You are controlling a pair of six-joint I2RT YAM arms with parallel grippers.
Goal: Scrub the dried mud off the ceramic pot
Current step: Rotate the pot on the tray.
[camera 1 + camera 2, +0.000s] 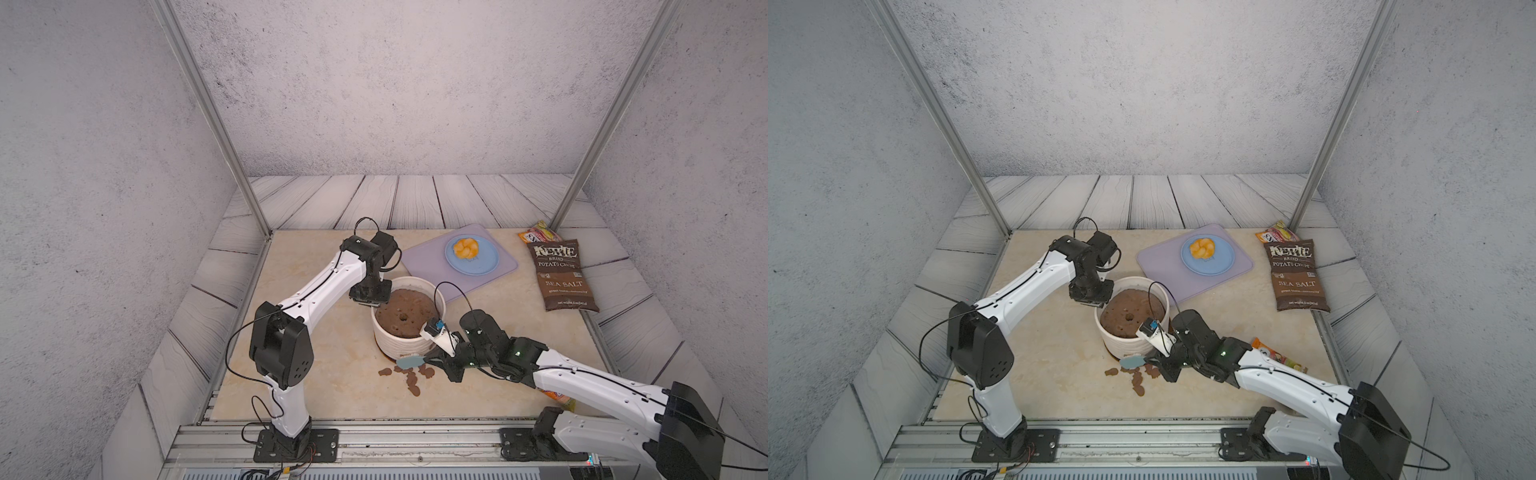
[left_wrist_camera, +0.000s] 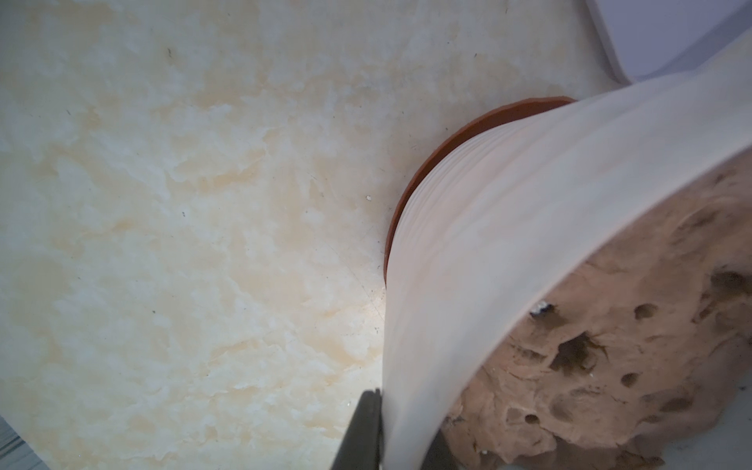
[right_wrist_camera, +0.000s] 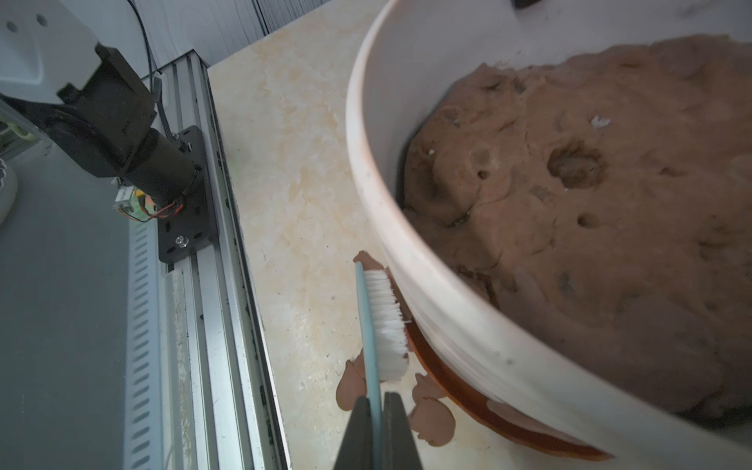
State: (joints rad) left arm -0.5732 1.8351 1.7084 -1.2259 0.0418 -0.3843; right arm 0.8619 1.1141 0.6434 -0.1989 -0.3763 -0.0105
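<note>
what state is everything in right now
pot: upright, full of soil
left gripper: shut on the pot's rim
right gripper: shut on the brush
brush: held, bristles facing the pot's side
mud flakes: loose on the table by the pot's base
chip bag: lying flat
plate: on the mat, food on it

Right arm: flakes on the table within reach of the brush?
Likely yes: right gripper holds the brush at the pot wall; the flakes lie right beside it, nothing between.
</note>
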